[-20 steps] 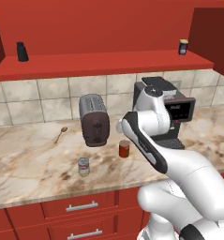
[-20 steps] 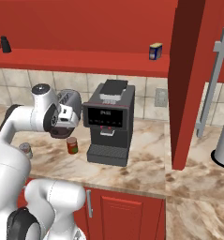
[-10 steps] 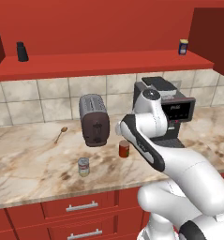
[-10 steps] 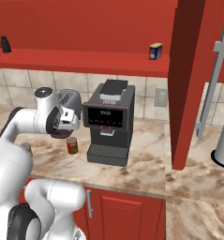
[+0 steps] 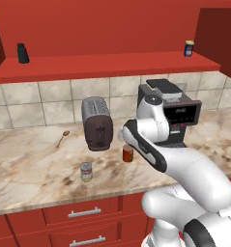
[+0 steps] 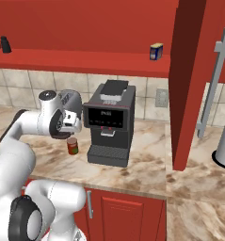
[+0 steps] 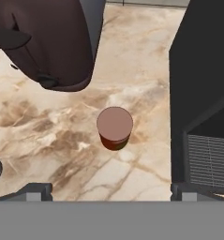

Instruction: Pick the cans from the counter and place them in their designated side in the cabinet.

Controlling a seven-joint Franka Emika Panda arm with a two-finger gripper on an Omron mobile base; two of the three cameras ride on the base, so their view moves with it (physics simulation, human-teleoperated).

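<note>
Now the small dark red round tin (image 7: 114, 127) stands on the marble table (image 7: 62, 154), toaster (image 7: 52, 42) at ten o'clock, under wide-apart jaws; it looks light, hard and slippery, so grab its round sides.

red can (image 5: 128, 153): small dark red tin, pale flat top, upright on bench, just left of coffee machine (image 5: 174, 113) base, in front & right of toaster (image 5: 97, 123)
silver can (image 5: 86, 171): silvery tin w/ pale label, red + green marks, upright on bench, nearer front edge, in front of toaster, well left of red can
bench (image 5: 30, 169): beige-brown veined marble, long, over red drawers w/ silver handles
cabinet (image 5: 107, 65): glossy red wall unit, long open shelf above tiled wall, red + silver cans not on it yet
</note>
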